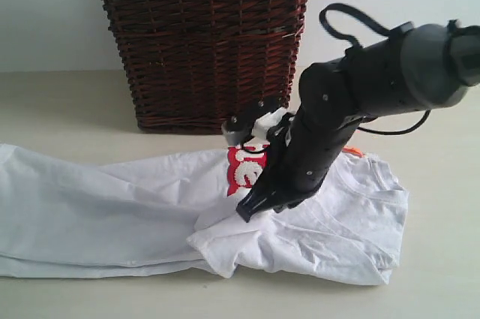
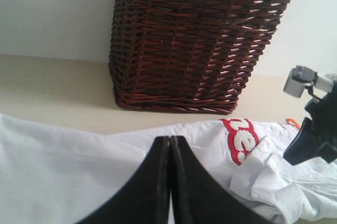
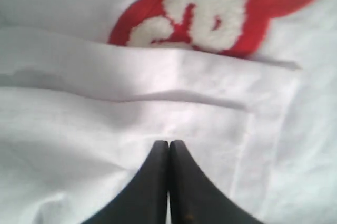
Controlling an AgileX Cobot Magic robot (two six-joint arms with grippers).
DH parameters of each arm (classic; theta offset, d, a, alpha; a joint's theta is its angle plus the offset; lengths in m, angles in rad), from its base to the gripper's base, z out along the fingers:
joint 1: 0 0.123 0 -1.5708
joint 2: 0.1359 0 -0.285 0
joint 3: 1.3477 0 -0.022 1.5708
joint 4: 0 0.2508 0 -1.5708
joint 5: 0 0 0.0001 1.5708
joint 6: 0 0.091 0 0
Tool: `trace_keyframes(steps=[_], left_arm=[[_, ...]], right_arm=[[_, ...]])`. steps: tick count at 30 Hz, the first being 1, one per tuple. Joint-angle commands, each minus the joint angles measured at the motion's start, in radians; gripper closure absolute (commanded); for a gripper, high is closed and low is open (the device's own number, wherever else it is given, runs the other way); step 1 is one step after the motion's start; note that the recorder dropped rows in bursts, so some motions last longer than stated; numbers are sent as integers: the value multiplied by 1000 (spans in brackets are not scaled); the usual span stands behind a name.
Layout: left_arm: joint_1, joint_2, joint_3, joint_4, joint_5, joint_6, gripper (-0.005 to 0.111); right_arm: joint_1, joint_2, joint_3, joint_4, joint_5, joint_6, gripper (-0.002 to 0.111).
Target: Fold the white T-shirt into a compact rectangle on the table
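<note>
2 grippers, both with jaws together. Right gripper (image 1: 246, 212) tip just above white T-shirt (image 1: 112, 214), at turned-in sleeve flap (image 1: 221, 244), near red-outlined lettering (image 1: 244, 169); no cloth visibly pinched. Left gripper (image 2: 169, 145) hangs over shirt body, empty. Shirt lies flat on table (image 1: 60, 101) in front of wicker basket (image 1: 202, 41); long body at left not yet folded. Risks, judged: closed tip sliding on thin cotton drags flap, bunches fold; next pinch may catch 2 layers or only 1; lifted hem may slip, flap reopens.

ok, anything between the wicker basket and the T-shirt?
Only a bare strip of table separates the wicker basket from the white T-shirt; the left wrist view shows it best.
</note>
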Motion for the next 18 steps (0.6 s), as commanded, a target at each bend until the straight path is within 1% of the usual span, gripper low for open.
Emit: trace_keyframes(steps=[1,3,5,7,9,14,18], left_arm=[[0,-5,0,-2,1,2,107],[0,-5,0,-2,1,2,107],[0,-5,0,-2,1,2,107],[0,-5,0,-2,1,2,107],[0,-5,0,-2,1,2,107],[0,-5,0,-2,1,2,107],[0,-5,0,-2,1,2,107]], right_arm=[[-86,-38,-3,-17,51,57,103],[-130,-31,3,-9,75,57,96],[-161,-28,26,39,63,53,87],[-172,-26,60,70,37,36,78],[-172,-24,92,77,24,19,74],[-172,-44,103,106,29,19,74],[-172,-117,103,217,59,-64,76]])
